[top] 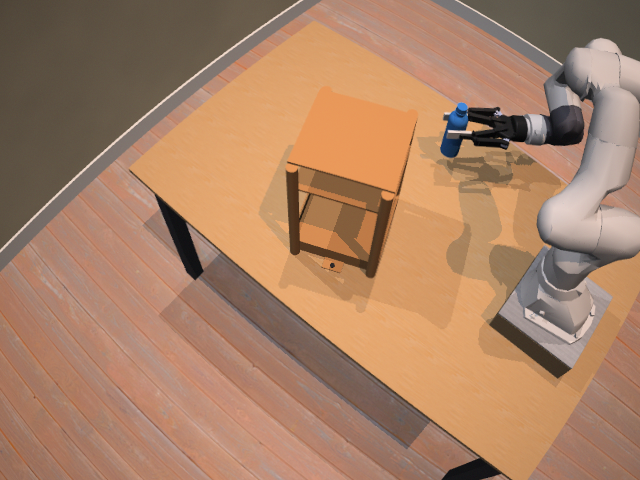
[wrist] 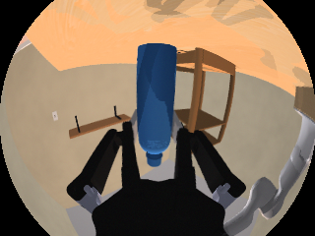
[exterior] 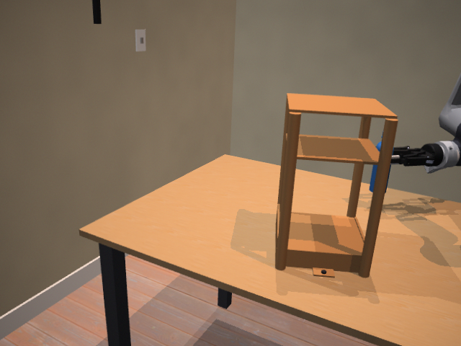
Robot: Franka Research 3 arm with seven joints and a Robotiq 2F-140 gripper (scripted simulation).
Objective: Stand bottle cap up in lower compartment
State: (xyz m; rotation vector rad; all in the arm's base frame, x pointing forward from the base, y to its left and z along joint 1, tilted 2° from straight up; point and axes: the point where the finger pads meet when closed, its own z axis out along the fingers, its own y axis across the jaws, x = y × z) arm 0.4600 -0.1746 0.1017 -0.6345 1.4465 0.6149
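The blue bottle [top: 451, 143] [exterior: 377, 181] [wrist: 157, 88] is held cap up above the table, close to upright; its exact tilt cannot be told. My gripper [top: 454, 125] [wrist: 155, 116] is shut on the bottle, one finger on each side of its upper body, reaching in about level. The orange shelving unit [top: 356, 139] [exterior: 338, 104] [wrist: 197, 88] stands apart from the bottle, which is on its robot side. The floor of its lower compartment [top: 316, 233] [exterior: 302, 235] shows through the open side, with nothing standing on it. In the exterior view a post partly hides the bottle and fingertips.
The unit's posts [top: 293, 211] [exterior: 379, 201] and middle shelf [exterior: 335, 148] bound the compartment. A small plate with a dark dot [top: 332, 265] [exterior: 323, 272] lies at the base's side. The robot's base block [top: 532, 343] stands at the right of the top view.
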